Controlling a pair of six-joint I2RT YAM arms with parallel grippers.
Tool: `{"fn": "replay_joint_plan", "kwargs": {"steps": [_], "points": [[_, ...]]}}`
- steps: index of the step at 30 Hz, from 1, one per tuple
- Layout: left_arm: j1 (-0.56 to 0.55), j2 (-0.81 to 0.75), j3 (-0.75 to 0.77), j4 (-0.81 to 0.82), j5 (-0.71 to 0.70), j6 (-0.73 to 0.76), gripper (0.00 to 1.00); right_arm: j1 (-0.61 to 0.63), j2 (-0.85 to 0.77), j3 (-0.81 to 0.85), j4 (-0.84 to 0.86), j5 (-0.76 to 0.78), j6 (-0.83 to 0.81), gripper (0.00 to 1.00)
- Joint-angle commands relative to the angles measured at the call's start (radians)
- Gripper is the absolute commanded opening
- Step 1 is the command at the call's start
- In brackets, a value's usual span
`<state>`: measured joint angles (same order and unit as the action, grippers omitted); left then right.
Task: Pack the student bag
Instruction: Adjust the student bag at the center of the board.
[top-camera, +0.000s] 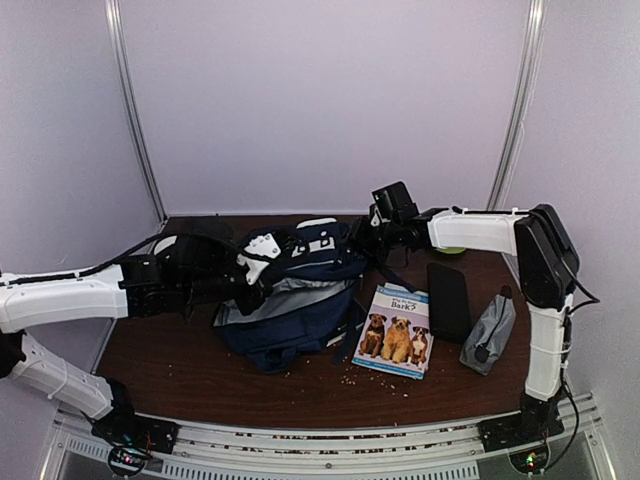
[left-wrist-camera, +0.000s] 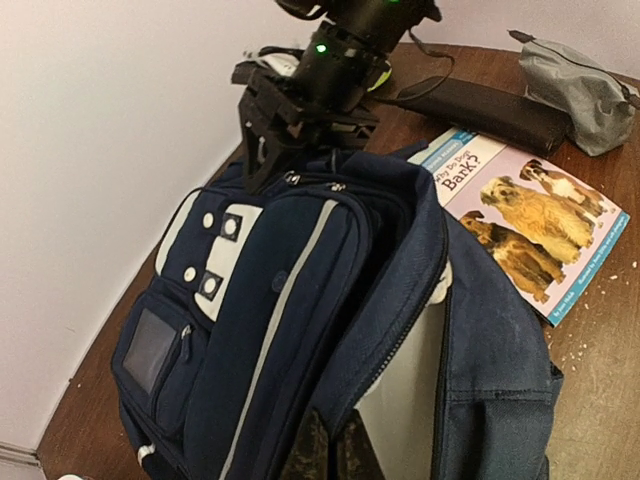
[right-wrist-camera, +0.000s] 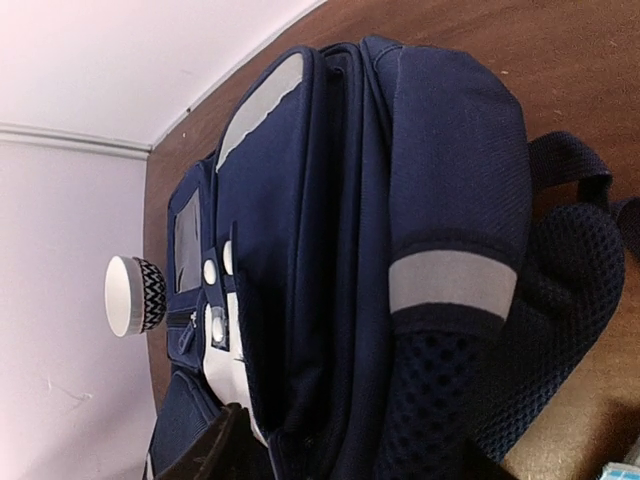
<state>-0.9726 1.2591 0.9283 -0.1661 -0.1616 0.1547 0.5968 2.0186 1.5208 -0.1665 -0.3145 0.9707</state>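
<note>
Worktop (top-camera: 200, 370), 1 ea: dog book (top-camera: 398, 330) right of student bag (top-camera: 290, 300); grey pouch (top-camera: 488, 335), black case (top-camera: 449, 300) further right. Bag centre, unzipped, contents unseen. L tool (left-wrist-camera: 332, 455) clenched on bag rim; R tool (left-wrist-camera: 298, 140) at bag top, grip unclear. Patterned cup (right-wrist-camera: 132, 295) behind bag.

1. Dark brown table (top-camera: 180, 370); crumbs (top-camera: 385, 380) scattered toward 6 o'clock.
2. Student bag (top-camera: 290, 300) slumped at centre.
3. Dog-cover book (top-camera: 398, 330) at bag's 4 o'clock, just beside.
4. Black case (top-camera: 448, 300) at book's 2 o'clock; grey pouch (top-camera: 488, 333) at case's 4 o'clock.
</note>
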Motion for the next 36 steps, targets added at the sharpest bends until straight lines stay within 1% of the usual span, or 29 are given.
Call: {"fn": "replay_joint_plan", "kwargs": {"steps": [1, 2, 3, 4, 7, 11, 13, 15, 17, 19, 22, 25, 28, 31, 33, 35, 36], "points": [[-0.011, 0.054, 0.094, 0.141, 0.012, -0.041, 0.0, 0.038, 0.118, 0.259, -0.175, -0.154, -0.176, 0.58], [-0.012, 0.083, 0.119, 0.135, 0.009, -0.044, 0.0, 0.042, 0.139, 0.314, -0.234, -0.139, -0.206, 0.61], [-0.012, 0.113, 0.143, 0.125, -0.003, -0.045, 0.0, 0.044, 0.137, 0.332, -0.268, -0.118, -0.231, 0.63], [-0.012, 0.143, 0.171, 0.114, -0.024, -0.051, 0.0, 0.042, 0.109, 0.316, -0.265, -0.085, -0.239, 0.65], [-0.012, 0.214, 0.241, 0.071, -0.087, -0.063, 0.0, 0.031, -0.051, 0.186, -0.151, 0.032, -0.233, 0.72], [-0.011, 0.254, 0.27, 0.078, -0.129, -0.069, 0.0, 0.021, -0.259, 0.082, -0.154, 0.178, -0.228, 0.76], [-0.011, 0.269, 0.283, 0.077, -0.133, -0.07, 0.0, 0.021, -0.369, -0.024, -0.133, 0.248, -0.199, 0.77], [-0.011, 0.281, 0.292, 0.076, -0.134, -0.073, 0.0, 0.024, -0.502, -0.194, -0.083, 0.301, -0.153, 0.78], [-0.011, 0.289, 0.292, 0.083, -0.133, -0.078, 0.0, 0.041, -0.587, -0.328, -0.042, 0.304, -0.11, 0.78], [-0.011, 0.295, 0.29, 0.094, -0.135, -0.084, 0.0, 0.085, -0.633, -0.426, -0.017, 0.283, -0.079, 0.77], [-0.011, 0.299, 0.299, 0.1, -0.143, -0.096, 0.0, 0.177, -0.63, -0.504, -0.018, 0.259, -0.031, 0.75], [-0.011, 0.292, 0.318, 0.096, -0.159, -0.107, 0.0, 0.25, -0.581, -0.537, 0.044, 0.222, 0.02, 0.73], [-0.011, 0.273, 0.33, 0.096, -0.157, -0.106, 0.0, 0.292, -0.51, -0.509, 0.067, 0.217, 0.045, 0.72], [-0.011, 0.248, 0.338, 0.091, -0.142, -0.103, 0.0, 0.301, -0.449, -0.474, 0.054, 0.24, 0.054, 0.7], [-0.011, 0.228, 0.342, 0.092, -0.14, -0.102, 0.0, 0.3, -0.416, -0.453, 0.025, 0.273, 0.042, 0.65], [-0.011, 0.206, 0.34, 0.106, -0.16, -0.098, 0.0, 0.286, -0.38, -0.411, -0.02, 0.305, 0.006, 0.57], [-0.011, 0.194, 0.337, 0.121, -0.176, -0.091, 0.0, 0.278, -0.356, -0.385, -0.038, 0.308, -0.018, 0.51]]}}
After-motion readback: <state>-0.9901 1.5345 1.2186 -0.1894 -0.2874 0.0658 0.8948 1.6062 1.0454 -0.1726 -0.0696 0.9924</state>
